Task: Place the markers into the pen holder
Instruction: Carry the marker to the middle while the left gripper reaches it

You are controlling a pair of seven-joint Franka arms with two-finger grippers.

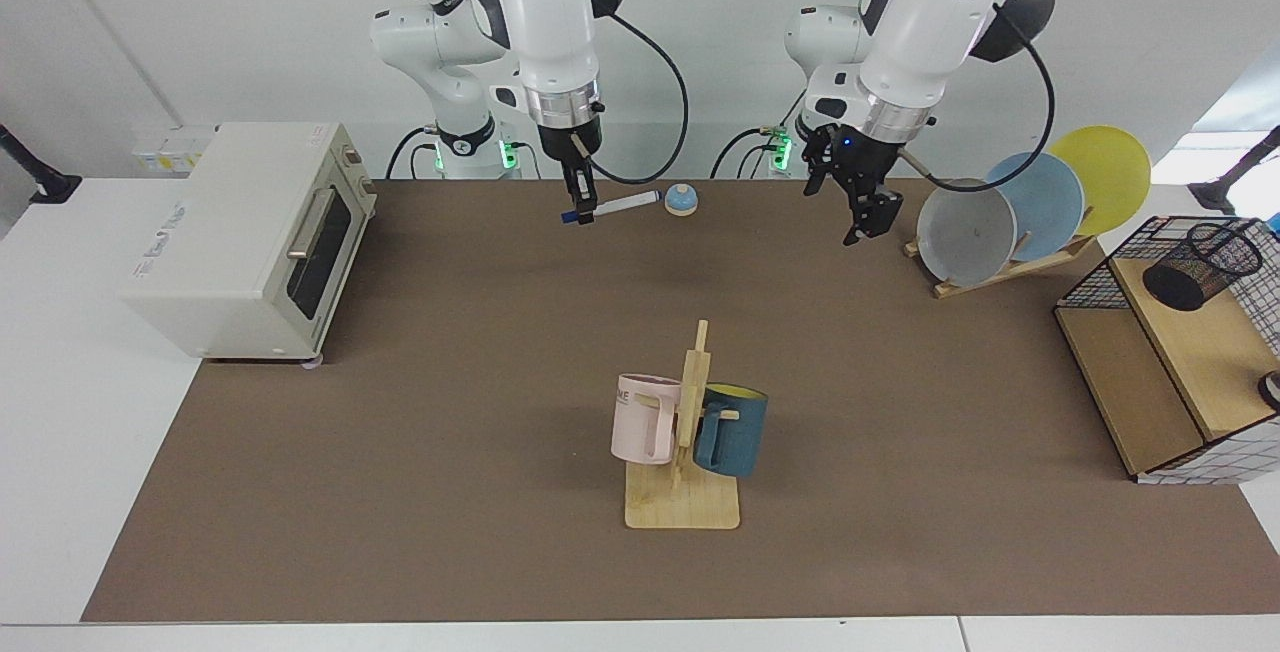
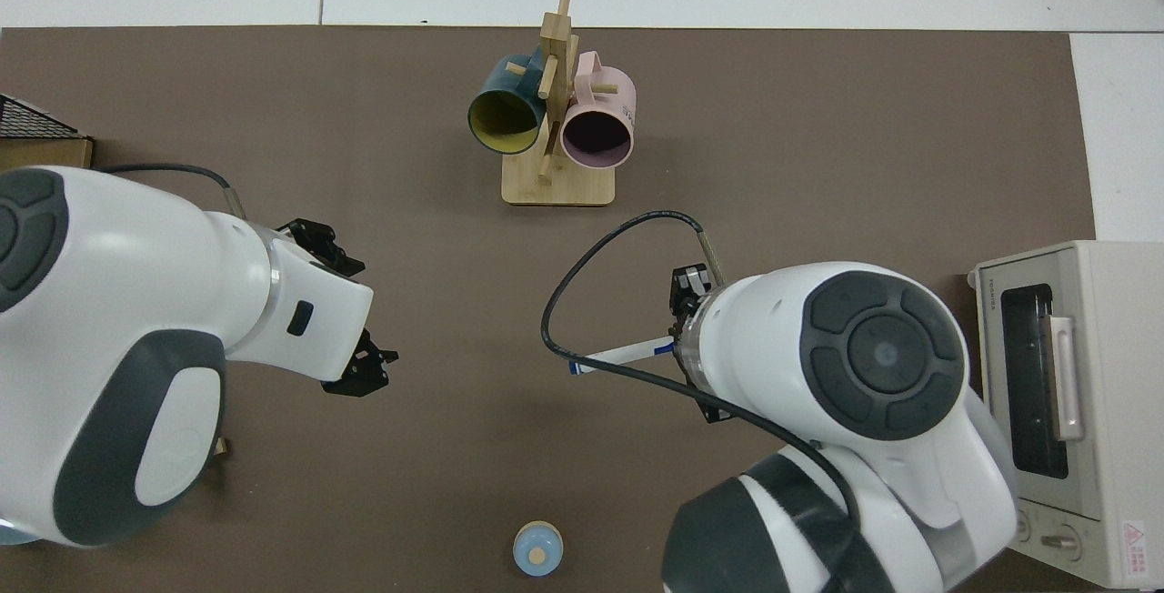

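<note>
In the top view, the left arm [image 2: 136,338] hides the plates, and the picture edge cuts the wire shelf box [image 2: 27,120].

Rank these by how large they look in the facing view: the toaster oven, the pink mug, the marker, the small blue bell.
1. toaster oven
2. pink mug
3. marker
4. blue bell

Marker and bell look close in area; that ranking is unsure.

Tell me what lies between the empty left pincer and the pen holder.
In the facing view, the plate rack with its three plates stands between the left pincer and the pen holder. The right pincer holds the marker.
</note>
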